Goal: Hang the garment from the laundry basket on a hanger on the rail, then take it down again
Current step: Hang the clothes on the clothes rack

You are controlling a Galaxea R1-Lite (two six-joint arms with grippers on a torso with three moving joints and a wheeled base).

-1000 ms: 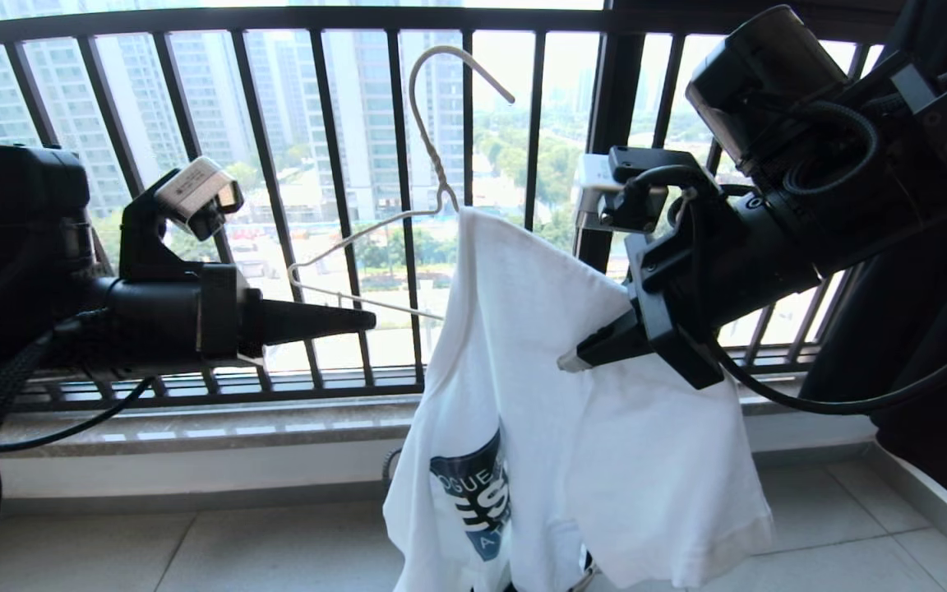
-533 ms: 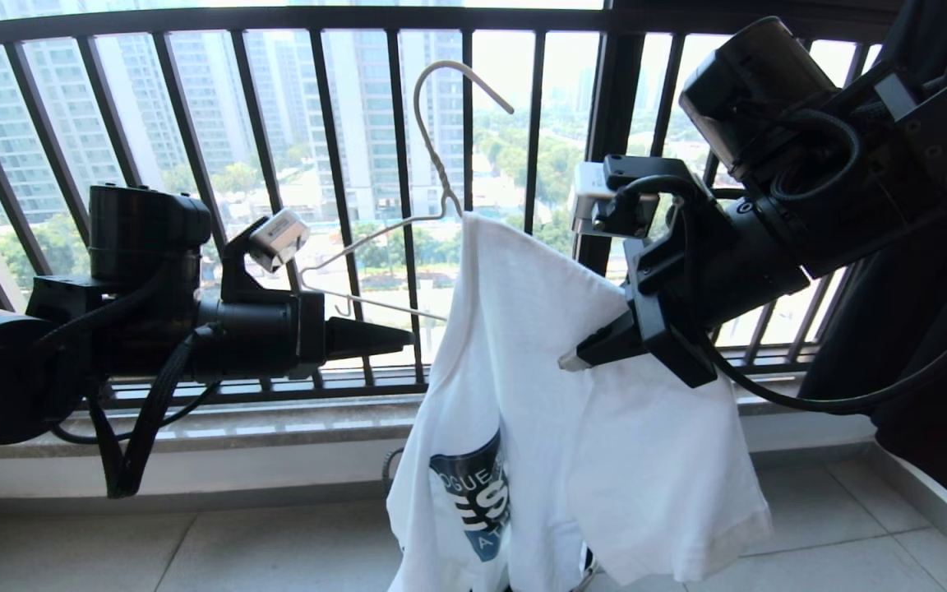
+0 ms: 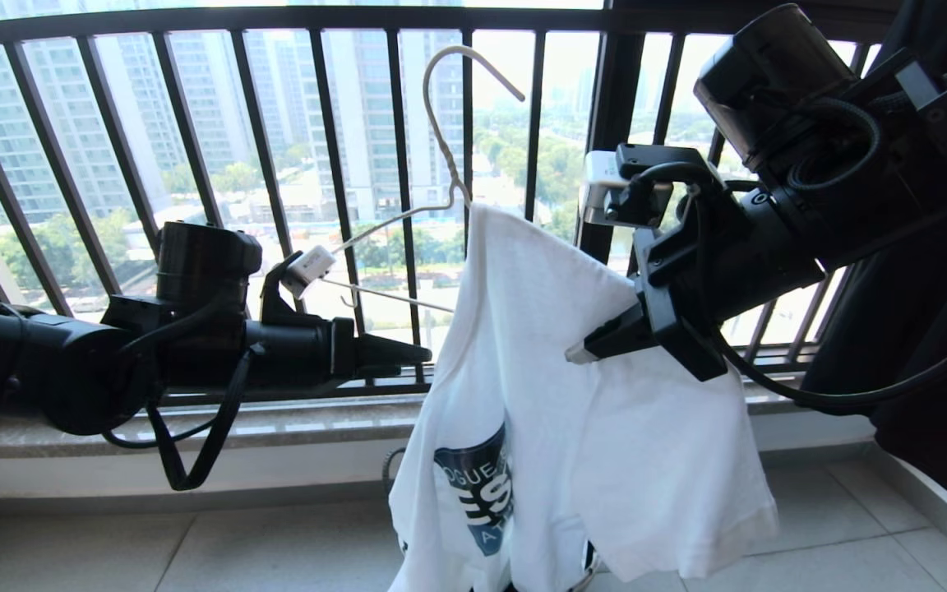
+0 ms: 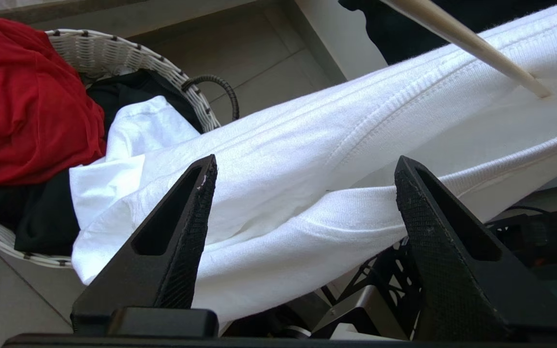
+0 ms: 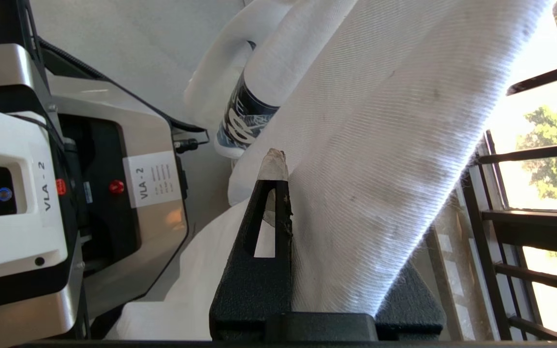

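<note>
Right wrist view: right claw pinches garment, hiding 1 finger; left claw spread.

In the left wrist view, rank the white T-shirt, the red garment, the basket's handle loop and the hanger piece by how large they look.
1. White T-shirt, which fills most of the view.
2. Red garment.
3 and 4. Handle loop and hanger piece: both look small, and the hanger is cut off by the frame, so no ranking.
</note>
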